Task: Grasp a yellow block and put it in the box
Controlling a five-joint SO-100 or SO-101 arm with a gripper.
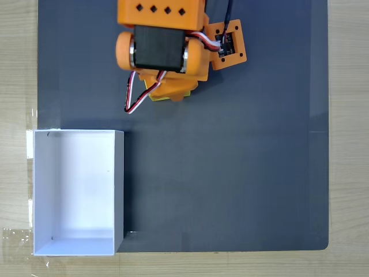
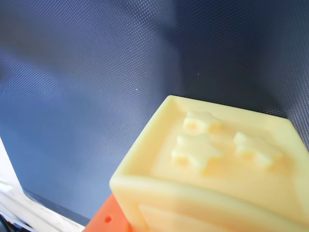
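In the fixed view, the orange arm reaches in from the top edge and its gripper point(image 1: 169, 91) points down at the mat. Only a sliver of the yellow block point(image 1: 157, 96) shows beneath it. In the wrist view, the yellow block point(image 2: 217, 169) is very close at the lower right, with raised star shapes on its face. An orange finger point(image 2: 107, 220) presses against its lower left side, so the gripper looks shut on the block. The white open box point(image 1: 119, 173) stands empty at the lower left of the fixed view, well apart from the gripper.
A dark blue-grey mat point(image 1: 230, 173) covers most of the wooden table point(image 1: 346, 115). The box overlaps the mat's left edge, with clear tape point(image 1: 29, 144) at its corners. Red, white and black wires point(image 1: 134, 98) hang beside the gripper.
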